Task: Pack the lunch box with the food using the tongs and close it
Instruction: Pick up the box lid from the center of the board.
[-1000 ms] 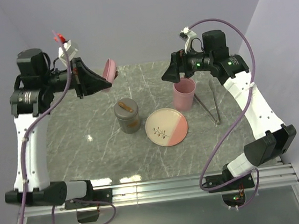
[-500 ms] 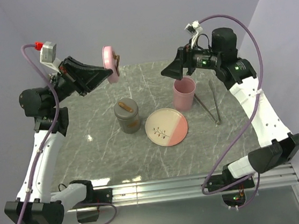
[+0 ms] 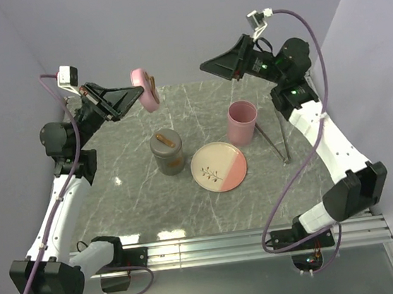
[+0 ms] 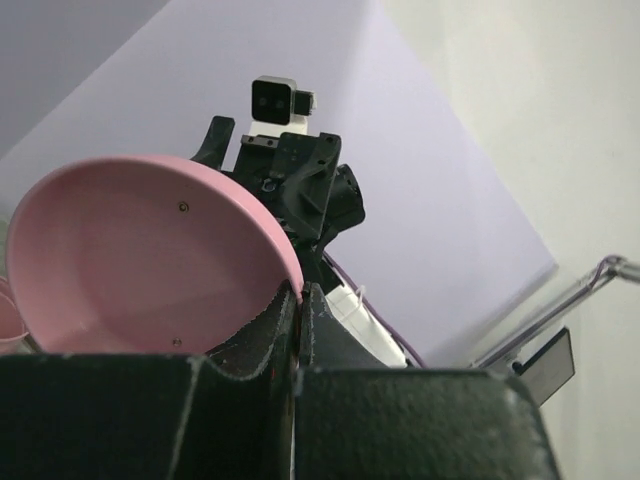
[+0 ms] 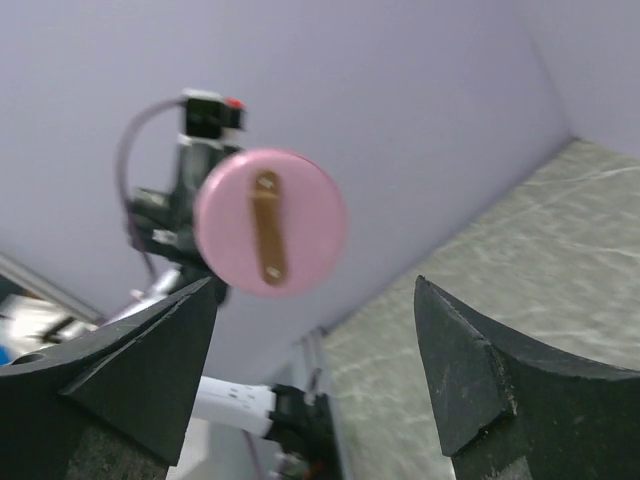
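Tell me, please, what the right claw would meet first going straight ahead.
Probably the pink lid held by the left claw; the way to it looks free, though depth is unclear.

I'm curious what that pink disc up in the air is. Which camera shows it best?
The right wrist view: the pink lid faces it squarely, brown strap handle visible. The left wrist view shows only its hollow underside, pinched by the left gripper. The top view shows it small and nearly edge-on.

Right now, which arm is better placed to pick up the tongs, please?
Right, likely: the right tool is open and empty, the tongs lie on its side; the left tool holds the pink lid.
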`<action>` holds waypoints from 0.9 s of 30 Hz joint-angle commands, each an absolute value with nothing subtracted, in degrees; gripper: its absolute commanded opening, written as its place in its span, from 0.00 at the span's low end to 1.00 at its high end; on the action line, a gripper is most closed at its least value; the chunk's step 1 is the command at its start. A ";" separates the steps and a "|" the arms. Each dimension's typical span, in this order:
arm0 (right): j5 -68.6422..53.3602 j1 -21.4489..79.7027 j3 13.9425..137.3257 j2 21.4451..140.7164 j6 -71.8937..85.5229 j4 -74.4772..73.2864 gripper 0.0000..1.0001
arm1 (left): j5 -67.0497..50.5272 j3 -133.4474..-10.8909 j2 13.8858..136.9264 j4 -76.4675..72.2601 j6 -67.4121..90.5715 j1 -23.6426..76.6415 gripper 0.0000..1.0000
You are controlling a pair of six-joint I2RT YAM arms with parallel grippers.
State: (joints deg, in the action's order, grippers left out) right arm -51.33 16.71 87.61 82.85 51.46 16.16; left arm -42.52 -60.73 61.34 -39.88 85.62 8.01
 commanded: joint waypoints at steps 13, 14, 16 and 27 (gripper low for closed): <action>-46.41 31.11 95.28 93.42 62.05 23.54 0.69 | -39.29 -58.45 60.73 -42.10 88.95 7.03 0.00; -46.58 31.46 95.53 93.69 62.14 24.69 0.68 | -39.37 -58.36 60.65 -42.19 88.95 7.03 0.00; -46.41 32.69 96.76 94.74 60.83 24.26 0.64 | -39.29 -58.36 60.56 -42.28 89.03 7.03 0.00; -45.08 36.12 102.66 98.61 52.46 19.68 0.62 | -39.99 -56.25 60.12 -42.98 91.41 7.03 0.00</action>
